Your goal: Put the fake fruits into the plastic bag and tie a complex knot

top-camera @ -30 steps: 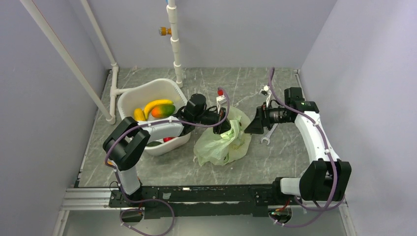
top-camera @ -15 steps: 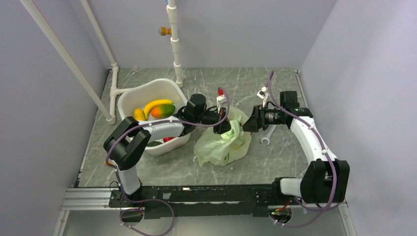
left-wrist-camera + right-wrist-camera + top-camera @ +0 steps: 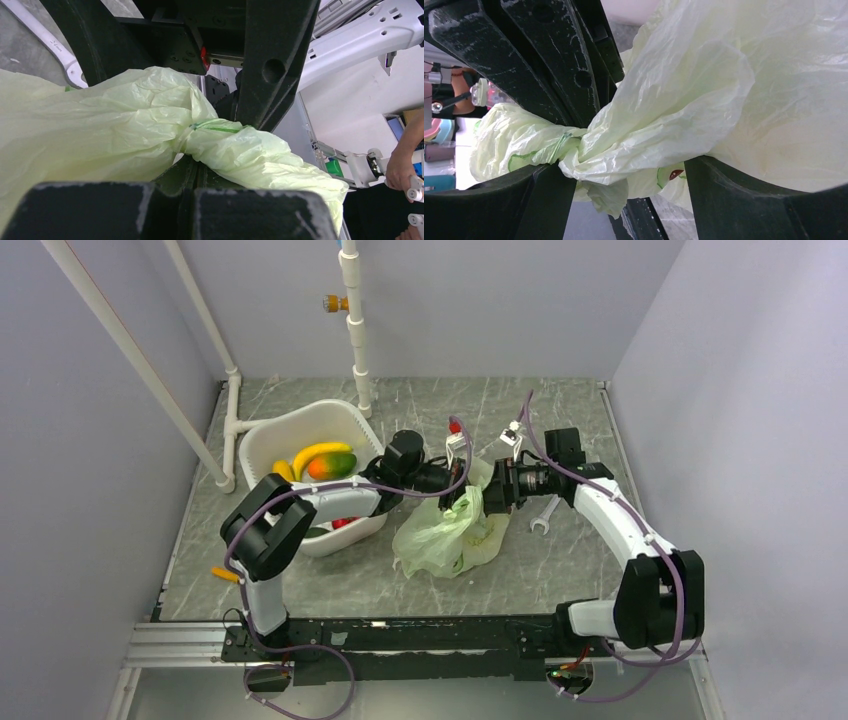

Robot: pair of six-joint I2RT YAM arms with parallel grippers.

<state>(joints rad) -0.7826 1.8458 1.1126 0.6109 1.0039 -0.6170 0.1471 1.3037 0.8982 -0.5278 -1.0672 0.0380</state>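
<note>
Left tool (image 3: 463,504) clamped on the twisted neck (image 3: 200,127) of the pale-green bag (image 3: 440,540); right tool (image 3: 491,490) fingers stand apart around it. Wrench (image 3: 541,513) on table (image 3: 350,575), markings unreadable.

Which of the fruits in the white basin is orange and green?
The mango, lying beside the long yellow banana, on its near side; the red fruit lies apart from both.

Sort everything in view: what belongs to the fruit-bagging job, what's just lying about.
Job: plastic bag, knot, fake fruits in the white basin, left pincer shut on the bag, right pincer open beside it.
Lying about: wrench, white pipes.
</note>
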